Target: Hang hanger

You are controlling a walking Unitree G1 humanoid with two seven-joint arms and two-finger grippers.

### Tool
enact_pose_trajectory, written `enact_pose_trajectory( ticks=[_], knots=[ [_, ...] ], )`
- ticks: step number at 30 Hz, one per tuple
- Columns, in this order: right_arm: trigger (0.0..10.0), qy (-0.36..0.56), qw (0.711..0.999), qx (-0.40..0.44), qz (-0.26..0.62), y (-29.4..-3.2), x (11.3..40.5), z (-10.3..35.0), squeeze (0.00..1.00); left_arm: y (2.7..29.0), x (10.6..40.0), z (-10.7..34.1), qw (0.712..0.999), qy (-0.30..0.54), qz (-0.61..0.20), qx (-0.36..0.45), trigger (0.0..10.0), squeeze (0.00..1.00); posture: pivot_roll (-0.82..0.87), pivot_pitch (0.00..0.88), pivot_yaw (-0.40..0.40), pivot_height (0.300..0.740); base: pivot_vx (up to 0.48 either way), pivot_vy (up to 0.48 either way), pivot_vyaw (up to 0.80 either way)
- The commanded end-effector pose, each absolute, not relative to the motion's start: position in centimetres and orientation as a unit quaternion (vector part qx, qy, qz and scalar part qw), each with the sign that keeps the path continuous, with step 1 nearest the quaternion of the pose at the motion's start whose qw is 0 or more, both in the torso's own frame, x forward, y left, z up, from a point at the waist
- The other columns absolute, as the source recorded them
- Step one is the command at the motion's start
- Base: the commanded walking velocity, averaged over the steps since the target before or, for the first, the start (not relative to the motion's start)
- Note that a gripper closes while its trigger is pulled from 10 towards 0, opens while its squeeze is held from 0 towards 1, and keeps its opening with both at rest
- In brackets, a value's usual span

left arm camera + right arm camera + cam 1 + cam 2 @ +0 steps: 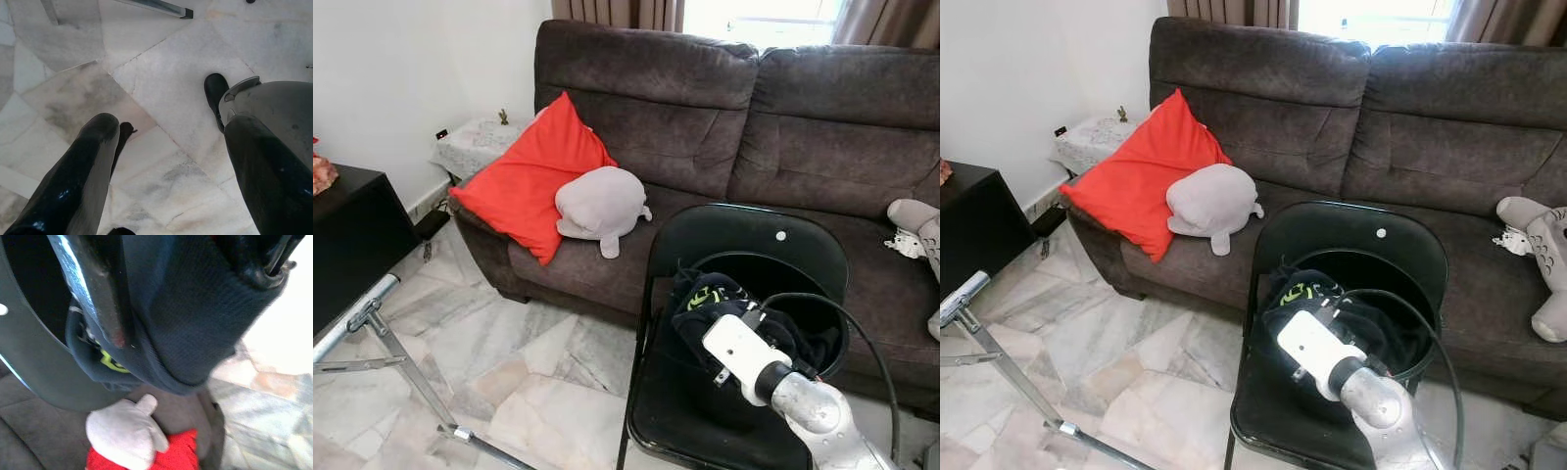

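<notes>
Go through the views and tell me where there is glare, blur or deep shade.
Left eye view: the window above the sofa is blown out white, the rest evenly lit and sharp. Right wrist view: the dark garment is close and soft, the floor beside it washed out. Left wrist view: the open left gripper looms large over the sharp floor, its fingers glossy with small highlights.

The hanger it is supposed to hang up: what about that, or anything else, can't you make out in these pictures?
- Hanger: none can be told apart; the dark garment on the black folding chair bundles over whatever it holds.
- Right hand: in the right wrist view its fingers show in front of the garment; in the eye views its own wrist blocks it.
- Metal rack: cut off by the left edge, eye views.
- Grey toy: cut off by the right edge.
</notes>
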State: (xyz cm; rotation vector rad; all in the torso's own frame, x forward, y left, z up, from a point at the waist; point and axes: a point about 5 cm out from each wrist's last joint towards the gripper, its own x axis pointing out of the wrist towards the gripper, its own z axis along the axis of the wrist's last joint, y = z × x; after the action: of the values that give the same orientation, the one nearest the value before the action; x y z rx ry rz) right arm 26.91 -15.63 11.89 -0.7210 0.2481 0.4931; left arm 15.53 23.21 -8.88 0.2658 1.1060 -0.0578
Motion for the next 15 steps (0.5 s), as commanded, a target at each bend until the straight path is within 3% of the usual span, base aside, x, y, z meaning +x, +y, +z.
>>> enact_pose_trajectory(
  ticks=[1, 5, 6, 10, 11, 12, 13, 15],
  knots=[
    [10.0, 0.127, 0.894, -0.371, 0.217, -16.2, 26.9, 11.4, 0.0, 23.4, 15.3, -9.0, 0.837, 0.53, -0.029, 0.13, 10.0, 0.0, -0.04, 0.0, 0.047, 0.74, 0.0, 0.0, 0.0],
    [10.0, 0.131, 0.914, -0.318, 0.213, -16.0, 27.1, 11.3, 0.0, 23.4, 15.3, -8.9, 0.838, 0.53, -0.03, 0.13, 10.0, 0.0, -0.04, 0.0, 0.047, 0.74, 0.0, 0.0, 0.0],
    [10.0, 0.131, 0.919, -0.302, 0.217, -15.8, 27.1, 11.3, 1.0, 23.4, 15.3, -8.9, 0.838, 0.529, -0.029, 0.13, 10.0, 0.0, -0.04, 0.0, 0.047, 0.74, 0.0, 0.0, 0.0],
    [10.0, 0.127, 0.923, -0.29, 0.22, -15.3, 27.1, 11.6, 1.0, 23.4, 15.3, -8.9, 0.838, 0.53, -0.028, 0.13, 10.0, 0.0, -0.04, 0.0, 0.049, 0.74, 0.0, 0.0, 0.0],
    [10.0, 0.128, 0.918, -0.299, 0.227, -15.2, 27.0, 11.6, 0.78, 23.4, 15.3, -8.9, 0.838, 0.53, -0.028, 0.131, 10.0, 0.0, -0.04, 0.0, 0.049, 0.74, 0.0, 0.0, 0.0],
    [10.0, 0.129, 0.916, -0.302, 0.23, -15.2, 26.9, 11.6, 0.78, 23.4, 15.3, -8.9, 0.837, 0.53, -0.028, 0.131, 10.0, 0.0, -0.04, 0.0, 0.05, 0.74, 0.0, 0.0, 0.0],
    [10.0, 0.13, 0.912, -0.313, 0.232, -15.3, 26.8, 11.5, 0.0, 23.4, 15.3, -8.9, 0.837, 0.53, -0.028, 0.131, 10.0, 0.0, -0.04, 0.0, 0.051, 0.74, 0.0, 0.0, 0.0],
    [10.0, 0.135, 0.903, -0.338, 0.228, -15.6, 26.5, 11.4, 0.0, 23.4, 15.3, -8.9, 0.837, 0.53, -0.029, 0.132, 10.0, 0.0, -0.04, 0.0, 0.05, 0.74, 0.0, 0.0, 0.0]
  ],
)
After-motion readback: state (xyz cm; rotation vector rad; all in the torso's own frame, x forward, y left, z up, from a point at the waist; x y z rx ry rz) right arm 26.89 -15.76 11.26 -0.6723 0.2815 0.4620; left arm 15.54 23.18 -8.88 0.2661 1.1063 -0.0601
